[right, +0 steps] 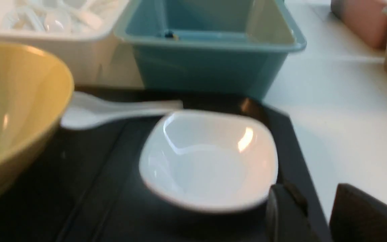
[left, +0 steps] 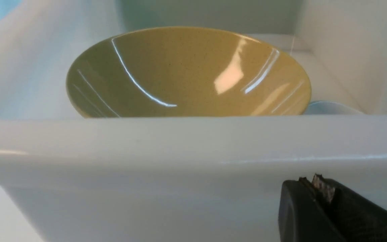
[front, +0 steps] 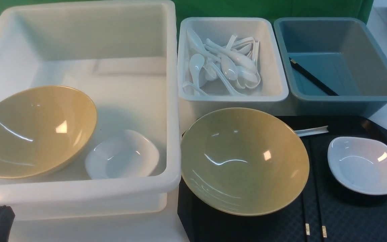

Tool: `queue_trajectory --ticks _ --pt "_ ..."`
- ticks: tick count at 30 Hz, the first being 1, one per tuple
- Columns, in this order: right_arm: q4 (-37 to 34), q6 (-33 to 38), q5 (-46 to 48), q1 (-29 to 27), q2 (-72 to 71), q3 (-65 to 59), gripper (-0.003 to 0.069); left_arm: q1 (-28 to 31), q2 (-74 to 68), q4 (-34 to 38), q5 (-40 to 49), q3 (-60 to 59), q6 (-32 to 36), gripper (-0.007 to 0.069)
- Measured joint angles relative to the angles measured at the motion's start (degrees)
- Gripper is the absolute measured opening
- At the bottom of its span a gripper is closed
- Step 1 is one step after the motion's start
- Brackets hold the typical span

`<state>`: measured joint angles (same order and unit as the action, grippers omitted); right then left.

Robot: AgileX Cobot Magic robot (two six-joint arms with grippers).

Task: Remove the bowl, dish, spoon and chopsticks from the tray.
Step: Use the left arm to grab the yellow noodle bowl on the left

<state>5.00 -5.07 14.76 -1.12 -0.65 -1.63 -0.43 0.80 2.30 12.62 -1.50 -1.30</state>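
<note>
One view, the right wrist's, shows the scoop of the spoon (right: 119,109).

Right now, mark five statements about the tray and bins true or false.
1. The bowl sits on the tray. True.
2. The dish lies inside the bowl. False: it sits on the tray, apart from the bowl.
3. The blue bin holds black sticks. True.
4. The right gripper holds the spoon. False: the spoon lies on the tray behind the bowl, and the gripper is open.
5. The big white bin is empty. False: it holds a second bowl and a second dish.
</note>
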Motion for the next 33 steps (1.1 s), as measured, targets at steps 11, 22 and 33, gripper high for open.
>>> queue_trajectory --ticks 11,22,33 --pt "0.4 -5.5 -45.3 0.0 0.0 0.0 0.0238 0.0 0.0 -0.1 -41.8 0.0 -0.1 0.0012" --pt "-2.7 -22.8 -42.3 0.0 -0.1 5.7 0.0146 0.0 -1.1 -3.6 -36.4 10.5 -8.4 -0.0007" --pt "-3.1 0.3 -9.8 0.0 12.8 23.4 0.0034 -0.4 -30.1 -7.9 -26.1 33.0 -5.2 -0.001"
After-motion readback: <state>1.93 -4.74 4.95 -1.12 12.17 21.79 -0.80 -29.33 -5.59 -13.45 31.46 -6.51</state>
